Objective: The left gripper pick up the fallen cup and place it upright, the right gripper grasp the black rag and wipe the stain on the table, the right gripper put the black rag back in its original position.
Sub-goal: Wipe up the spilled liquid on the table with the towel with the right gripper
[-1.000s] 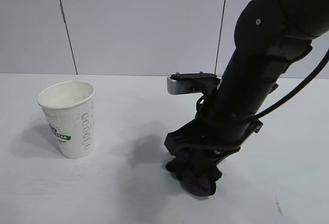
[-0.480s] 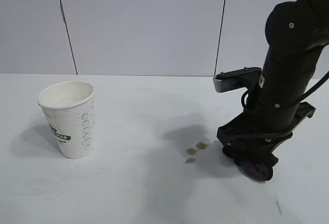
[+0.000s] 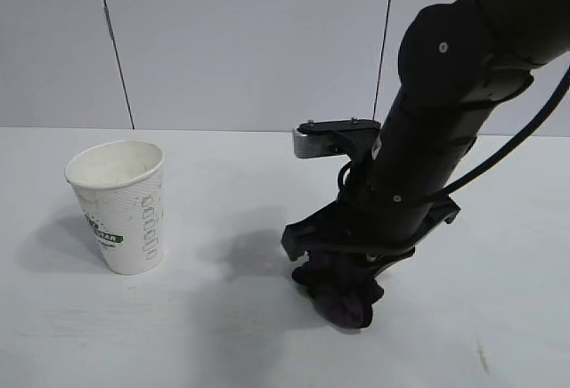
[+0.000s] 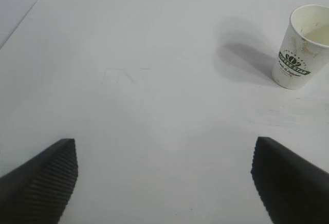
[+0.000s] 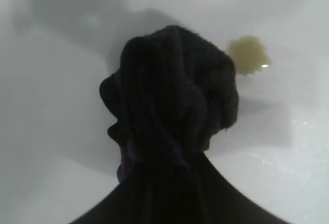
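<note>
The white paper cup (image 3: pixel 118 206) stands upright on the table (image 3: pixel 223 335) at the left; it also shows in the left wrist view (image 4: pixel 303 47). My right gripper (image 3: pixel 343 286) is shut on the black rag (image 3: pixel 343 301) and presses it on the table at centre right. In the right wrist view the rag (image 5: pixel 172 98) fills the middle, and one olive-brown blotch of the stain (image 5: pixel 248 53) shows just beside it. In the exterior view the stain is hidden under the rag and arm. My left gripper (image 4: pixel 164 183) is open and empty above bare table, well away from the cup.
A grey panelled wall (image 3: pixel 240 41) stands behind the table. The right arm (image 3: pixel 445 121) leans over the centre right of the table. A faint dark mark (image 3: pixel 482 357) lies near the front right.
The right gripper swept the rag right, uncovering the stain blotches, then back left; it now covers the stain spot again. The cup has not moved.
</note>
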Controlling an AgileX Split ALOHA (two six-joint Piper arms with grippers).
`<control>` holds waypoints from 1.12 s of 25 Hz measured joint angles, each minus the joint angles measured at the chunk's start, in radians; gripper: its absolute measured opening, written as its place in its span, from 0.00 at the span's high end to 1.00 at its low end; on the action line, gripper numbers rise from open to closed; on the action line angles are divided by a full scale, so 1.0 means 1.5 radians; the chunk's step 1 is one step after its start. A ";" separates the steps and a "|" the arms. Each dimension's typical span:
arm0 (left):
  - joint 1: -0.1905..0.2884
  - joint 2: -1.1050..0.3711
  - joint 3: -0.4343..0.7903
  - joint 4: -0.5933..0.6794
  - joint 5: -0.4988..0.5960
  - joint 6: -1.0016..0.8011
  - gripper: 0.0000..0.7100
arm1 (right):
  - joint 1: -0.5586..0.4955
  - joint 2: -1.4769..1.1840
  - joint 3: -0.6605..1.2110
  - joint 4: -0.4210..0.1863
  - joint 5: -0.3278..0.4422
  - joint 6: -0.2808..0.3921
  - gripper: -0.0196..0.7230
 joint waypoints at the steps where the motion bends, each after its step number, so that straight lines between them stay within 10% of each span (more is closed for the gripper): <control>1: 0.000 0.000 0.000 0.000 0.000 0.000 0.07 | 0.001 0.000 0.000 0.000 -0.002 0.000 0.86; 12: 0.000 0.000 0.001 0.000 0.000 0.000 0.07 | -0.084 0.000 0.000 -0.079 -0.104 0.040 0.86; 18: 0.000 0.000 0.001 0.000 -0.001 0.000 0.07 | -0.154 0.000 0.000 -0.106 -0.052 0.045 0.86; 23: 0.000 0.000 0.003 0.000 -0.001 0.000 0.07 | -0.147 0.000 0.000 -0.075 0.012 0.043 0.86; 28: 0.000 0.000 0.003 0.000 -0.001 0.000 0.07 | -0.063 0.000 0.000 -0.017 -0.031 0.022 0.86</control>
